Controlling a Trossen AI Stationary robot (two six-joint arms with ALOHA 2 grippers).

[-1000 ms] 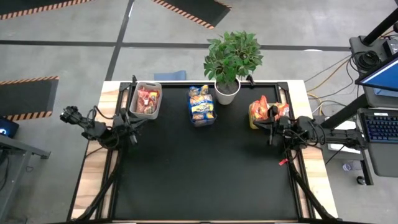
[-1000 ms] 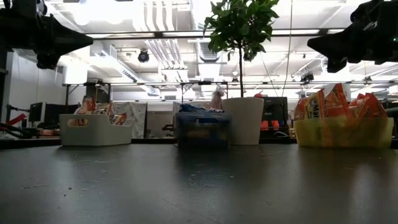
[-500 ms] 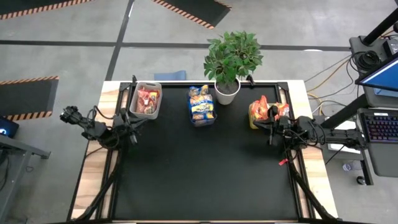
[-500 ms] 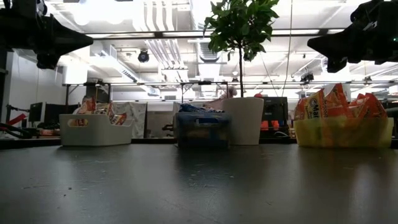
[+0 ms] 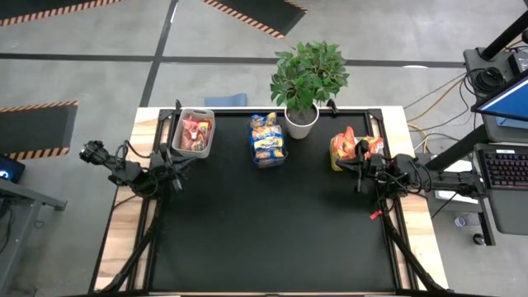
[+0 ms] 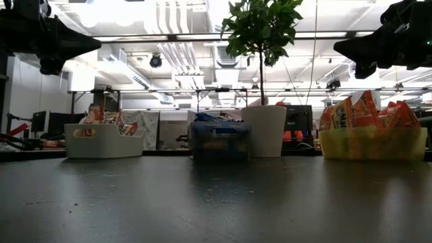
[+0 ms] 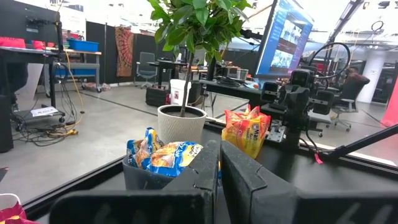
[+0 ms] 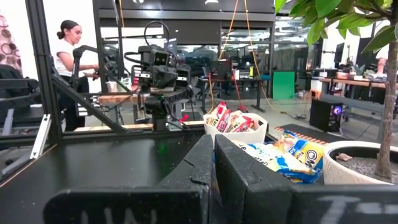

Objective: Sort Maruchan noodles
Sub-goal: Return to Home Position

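You have both arms folded back at the sides of the bench (image 5: pixel 272 223). The left gripper (image 7: pixel 219 149) hangs over the left edge, just in front of the pale grey bin (image 5: pixel 207 132). Its fingers (image 7: pixel 245 177) are clenched together with only a hairline between them, and they hold nothing. The right gripper (image 8: pixel 213 146) sits over the right edge, close by the yellow bin (image 6: pixel 371 145), and its fingers (image 8: pixel 239 171) are likewise pressed together on nothing.

All the noodles you can see are in the bins along the far edge:
- The red-orange packets (image 5: pixel 195 132) stand in the pale grey bin at the back left.
- The blue-and-yellow packets (image 5: pixel 266 136) fill the dark bin (image 5: pixel 268 162) in the middle.
- The orange packets (image 5: pixel 351 142) stick up out of the yellow bin at the back right.

A potted plant (image 5: pixel 301 120) in a white pot stands between the dark bin and the yellow one, just beside the dark bin. Beyond the bench, the right wrist view shows a person (image 8: pixel 69 46) standing at a desk.
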